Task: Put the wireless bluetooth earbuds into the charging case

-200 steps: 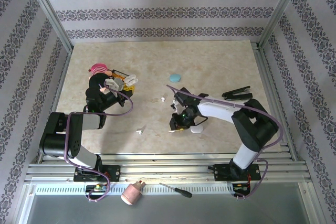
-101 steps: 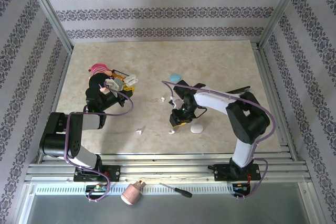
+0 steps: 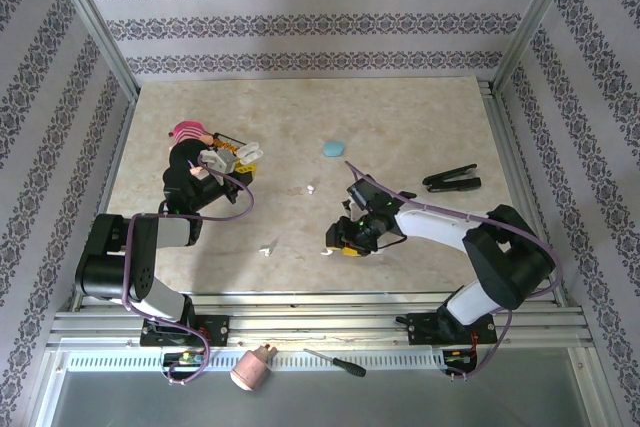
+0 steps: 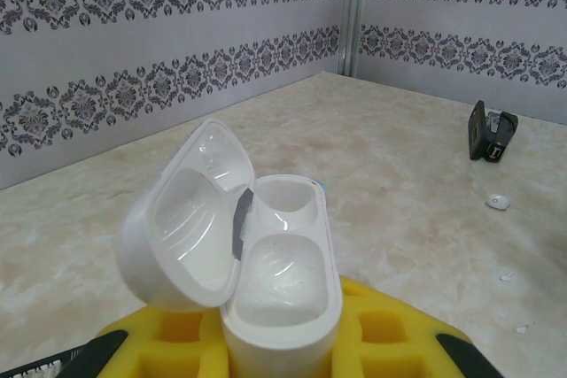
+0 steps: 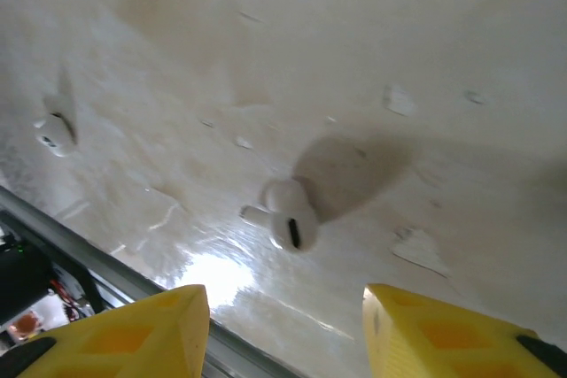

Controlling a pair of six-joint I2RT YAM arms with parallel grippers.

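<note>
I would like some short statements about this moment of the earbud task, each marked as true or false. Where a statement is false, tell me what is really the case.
1. The left gripper holds a white case with its lid open. True.
2. Both wells of that case hold earbuds. False: both wells look empty.
3. The right gripper is open, and a white earbud lies on the table just ahead of its fingers. True.
4. The blue case is held in the right gripper. False: it lies on the table, apart from both grippers.
</note>
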